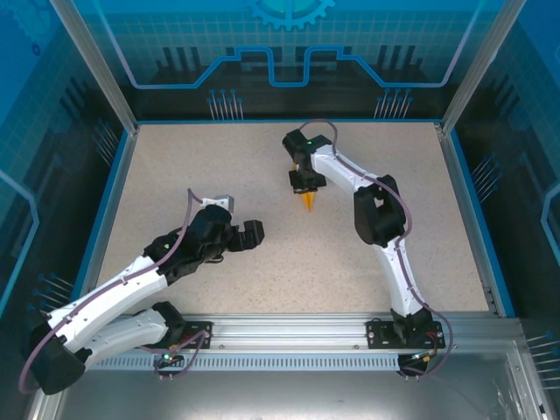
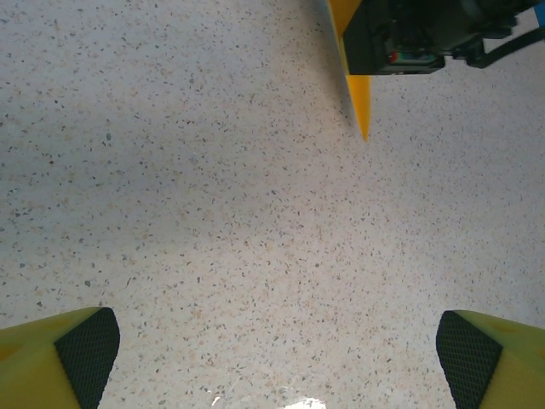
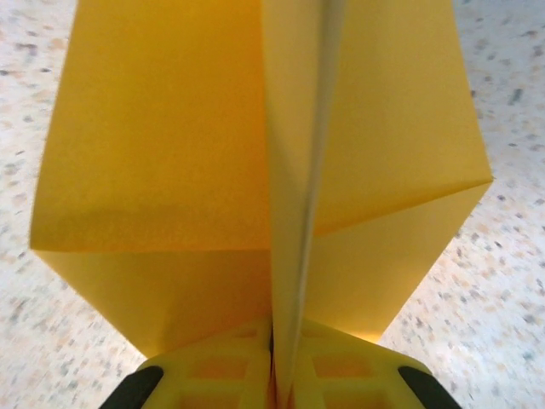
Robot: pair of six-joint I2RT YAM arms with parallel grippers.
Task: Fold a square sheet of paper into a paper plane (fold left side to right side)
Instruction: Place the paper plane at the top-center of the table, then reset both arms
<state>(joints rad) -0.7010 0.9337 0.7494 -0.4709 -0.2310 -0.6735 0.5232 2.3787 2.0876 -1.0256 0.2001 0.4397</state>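
Top external view: just past the middle of the speckled table [image 1: 420, 175], the right gripper [image 1: 304, 184] pinches the keel of a narrow orange-yellow paper dart [image 1: 309, 200], tip pointing to six o'clock. Close up, both wings spread from the centre crease. The left gripper [image 1: 249, 234] waits at eight o'clock of it, jaws wide and empty. Folding looks finished; only the release seems left.
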